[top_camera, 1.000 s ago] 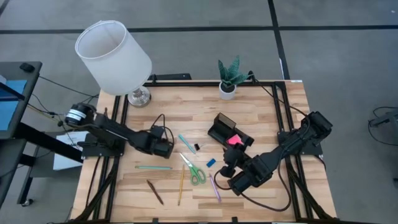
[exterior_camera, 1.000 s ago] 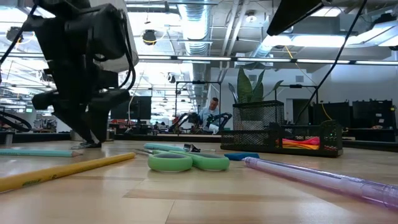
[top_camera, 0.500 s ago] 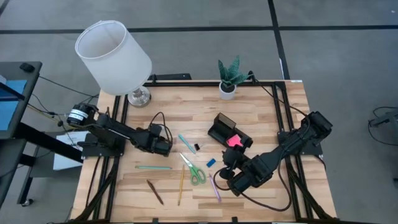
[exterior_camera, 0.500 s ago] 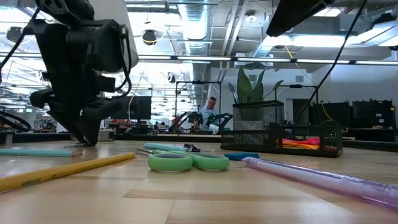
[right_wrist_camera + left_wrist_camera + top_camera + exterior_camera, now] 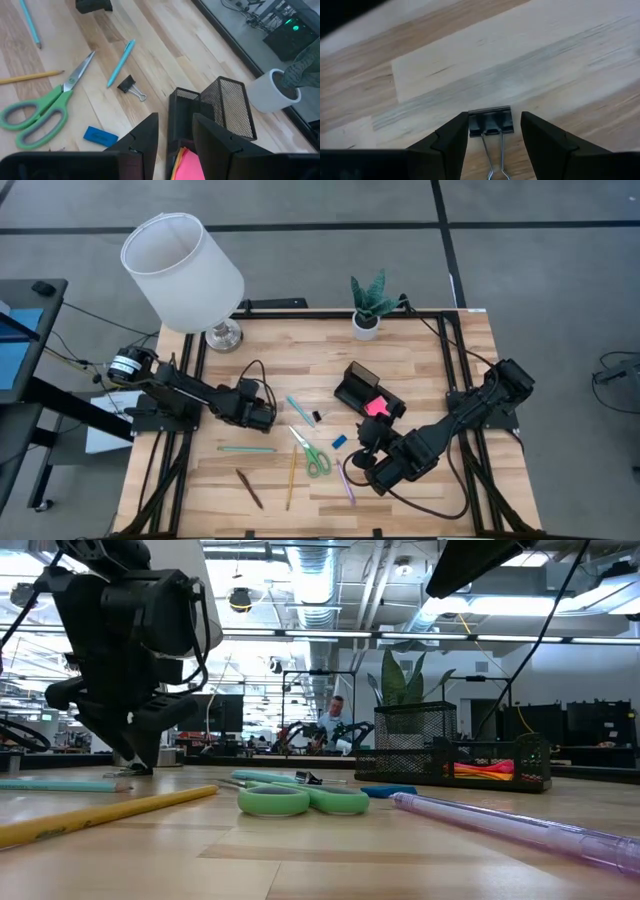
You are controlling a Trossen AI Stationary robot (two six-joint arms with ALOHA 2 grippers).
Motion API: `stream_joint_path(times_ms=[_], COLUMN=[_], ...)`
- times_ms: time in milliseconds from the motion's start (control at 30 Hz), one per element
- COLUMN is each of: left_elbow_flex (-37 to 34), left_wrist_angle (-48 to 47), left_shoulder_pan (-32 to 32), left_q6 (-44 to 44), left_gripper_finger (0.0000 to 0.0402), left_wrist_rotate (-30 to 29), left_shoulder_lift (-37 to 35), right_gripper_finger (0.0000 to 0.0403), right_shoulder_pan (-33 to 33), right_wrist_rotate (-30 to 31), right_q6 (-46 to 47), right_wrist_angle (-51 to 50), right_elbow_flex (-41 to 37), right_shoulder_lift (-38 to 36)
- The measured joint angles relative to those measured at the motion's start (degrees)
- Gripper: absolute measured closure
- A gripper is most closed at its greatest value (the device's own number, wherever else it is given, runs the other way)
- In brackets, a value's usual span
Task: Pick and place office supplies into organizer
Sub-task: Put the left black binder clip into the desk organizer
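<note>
A small black clip (image 5: pixel 491 122) lies flat on the wood, wire handles toward the wrist. My left gripper (image 5: pixel 495 131) (image 5: pixel 264 418) stands open low over it at the table's left middle, one finger on either side of it. A second black clip (image 5: pixel 131 85) (image 5: pixel 318 417) lies beside a teal pen (image 5: pixel 299 409). My right gripper (image 5: pixel 175 131) (image 5: pixel 370 432) hangs open above the black mesh organizer (image 5: pixel 362 391), where a pink sticky-note pad (image 5: pixel 189 166) (image 5: pixel 377 406) lies. Green-handled scissors (image 5: pixel 313 455), a blue eraser (image 5: pixel 339 441), a purple pen (image 5: pixel 346 480), a yellow pencil (image 5: pixel 291 477), a brown pen (image 5: pixel 249 488) and a teal pencil (image 5: pixel 247 448) lie loose near the front.
A white-shaded lamp (image 5: pixel 185 272) stands at the far left corner. A white pot with a green plant (image 5: pixel 368 308) stands at the far edge behind the organizer. Bare wood lies at the far middle and the near right.
My left gripper has tipped a little about its wrist while its fingertips stay down at the table around the clip. Its fingers' gap is unchanged. My right gripper hangs where it was.
</note>
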Motion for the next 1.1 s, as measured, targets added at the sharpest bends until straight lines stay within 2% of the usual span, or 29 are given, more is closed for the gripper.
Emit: stream_joint_path(times_ms=[133,433,600,800,1100], left_elbow_flex=[0.0,-4.0,-6.1,-6.4,-6.4], left_wrist_angle=[-0.1,0.1,2.4,3.1,6.2], left_shoulder_pan=[0.0,0.0,-0.1,-0.1,-0.5], left_q6=[-1.7,-7.3,-9.7,-8.7,-4.5], left_gripper_finger=[0.0226,0.0226,0.0226,0.0227,0.0276], left_wrist_rotate=[-2.1,-0.5,-1.9,-3.1,-3.8], left_shoulder_lift=[0.0,-0.1,-0.3,-0.2,-0.1], right_gripper_finger=[0.0289,0.0289,0.0289,0.0289,0.0289], right_shoulder_pan=[0.0,0.0,0.0,0.0,0.0], right_wrist_rotate=[0.0,0.0,0.0,0.0,0.0], right_q6=[0.0,-0.1,-0.1,-0.1,0.0], right_wrist_angle=[0.0,0.0,0.0,0.0,0.8], right_elbow_flex=[0.0,0.0,0.0,0.0,0.0], right_shoulder_lift=[0.0,0.0,0.0,0.0,0.0])
